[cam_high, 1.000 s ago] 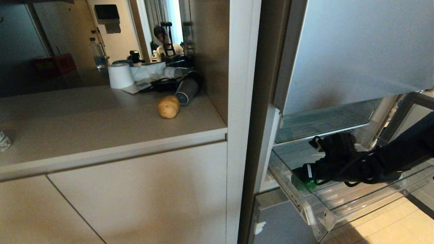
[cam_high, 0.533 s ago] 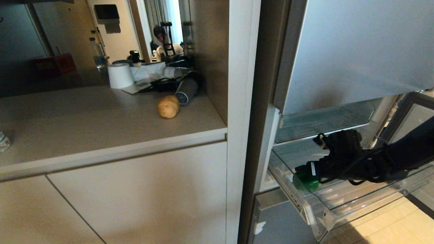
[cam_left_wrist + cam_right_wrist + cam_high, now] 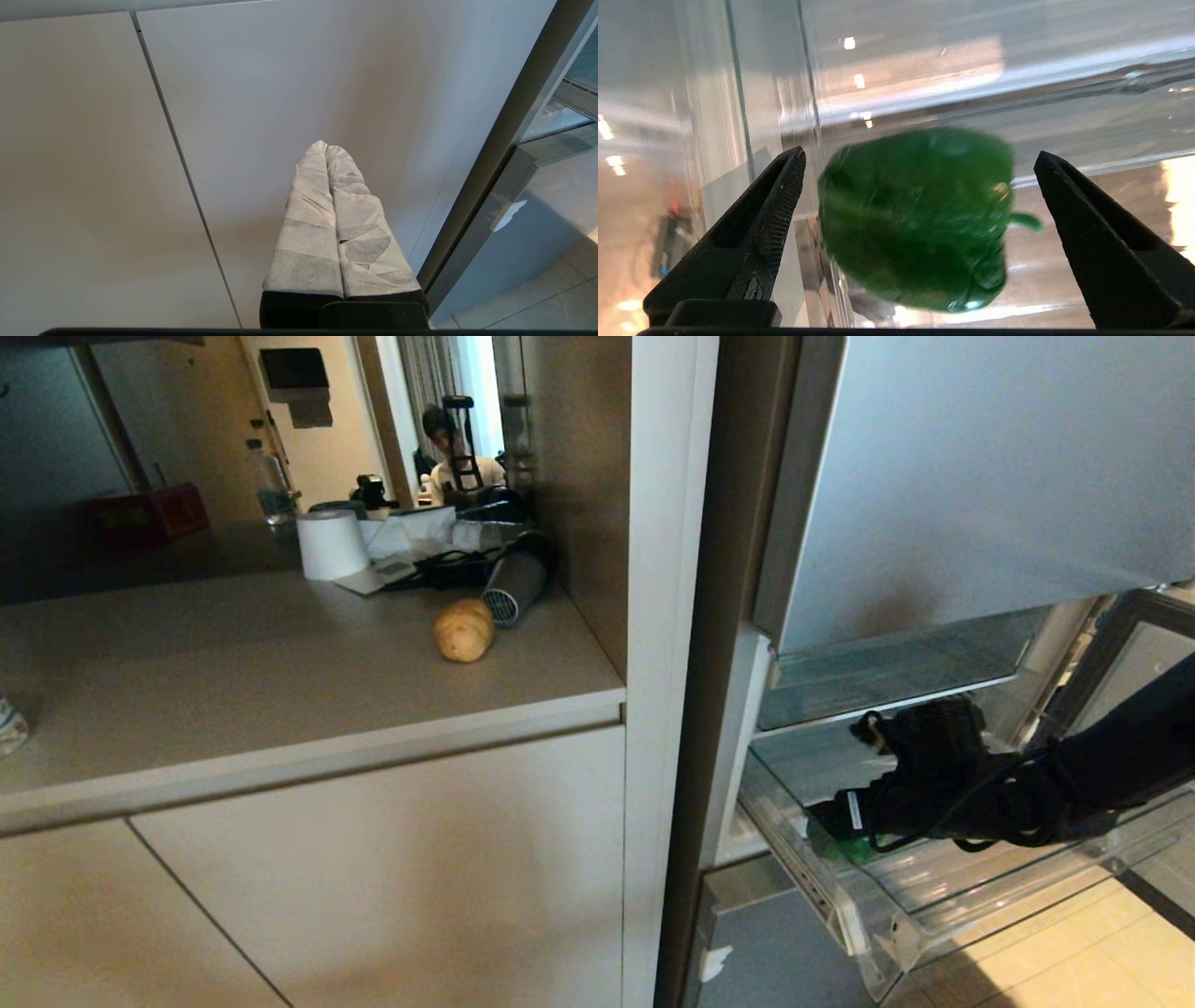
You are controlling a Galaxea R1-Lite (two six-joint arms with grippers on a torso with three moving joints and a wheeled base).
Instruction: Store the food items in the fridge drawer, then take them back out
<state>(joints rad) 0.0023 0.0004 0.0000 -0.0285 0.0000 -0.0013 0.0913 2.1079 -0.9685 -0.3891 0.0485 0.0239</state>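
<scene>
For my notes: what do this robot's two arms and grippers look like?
The right gripper has two black wedge-shaped fingers with cross-hatched inner pads. In the head view its arm is black, with loose black cables and a small white label near the wrist. The left gripper has long tapering fingers wrapped in white-grey crinkled tape over a black base.

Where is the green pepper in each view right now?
Head view: pepper shows as a green patch in the drawer, just under the right gripper.
Left wrist view: not in it.
Right wrist view: pepper sits mid-picture between the open fingers, apart from both.
Shared landmark: the drawer's clear wall.
</scene>
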